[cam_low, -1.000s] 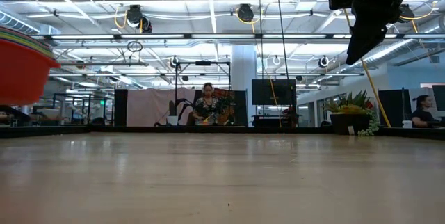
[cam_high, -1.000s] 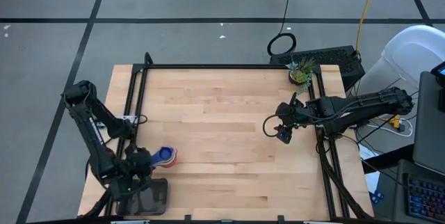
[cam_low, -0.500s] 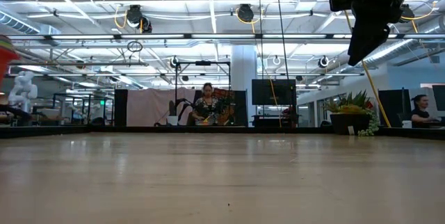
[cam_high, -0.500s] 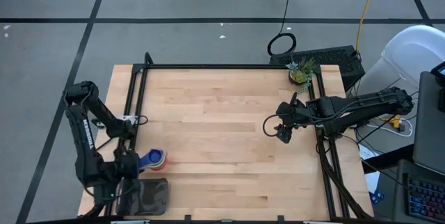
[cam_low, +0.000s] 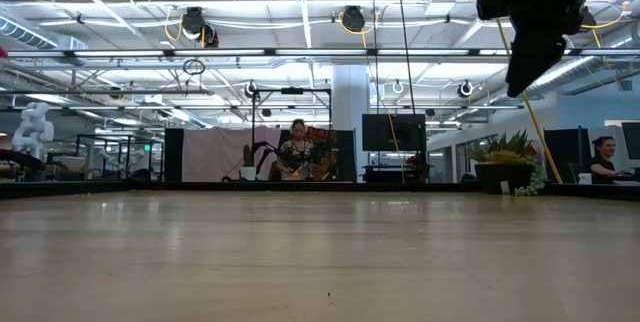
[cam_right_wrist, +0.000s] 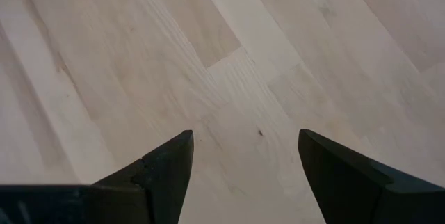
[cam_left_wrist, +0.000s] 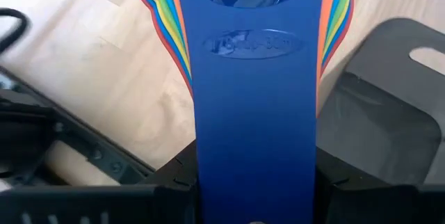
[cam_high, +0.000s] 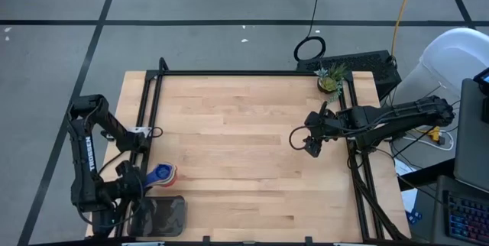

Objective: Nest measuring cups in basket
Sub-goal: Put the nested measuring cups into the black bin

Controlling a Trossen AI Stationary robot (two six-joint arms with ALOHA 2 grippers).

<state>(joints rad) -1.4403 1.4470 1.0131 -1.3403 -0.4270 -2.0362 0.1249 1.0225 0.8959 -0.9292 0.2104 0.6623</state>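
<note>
Near corner, left side: my left hand (cam_high: 141, 187) hangs low over the worktop (cam_high: 244, 139), at the front left corner, just beside the basket (cam_high: 164, 215).
Left hand: pinching the flat blue handle (cam_left_wrist: 254, 106) of the stacked cups (cam_high: 163, 174); in my left wrist view the handle runs straight out from between my fingers, which press on it from both sides.
Cups: nested one inside another, blue on top, with rims of yellow, green, orange and red fanned out under it in the wrist view; from above only the blue top and a red edge can be made out. Whether all the cups are in the stack I cannot tell.
Cups, place: beside the basket's far edge, not inside it; whether they touch the wood I cannot tell.
Basket: dark grey, see-through, rounded corners, sitting at the front left of the worktop; nothing coloured shows inside it from above.
Right hand (cam_high: 312, 145): spread wide, holding nothing, hovering over bare wood at the right side of the worktop, well apart from the cups; my right wrist view shows both dark fingers (cam_right_wrist: 163, 175) with plain boards between them.
Plant (cam_high: 330, 78): small pot at the far right corner.
Room behind: a person (cam_low: 297, 152) sits at a desk far back; another person (cam_low: 605, 157) shows at the right edge.
</note>
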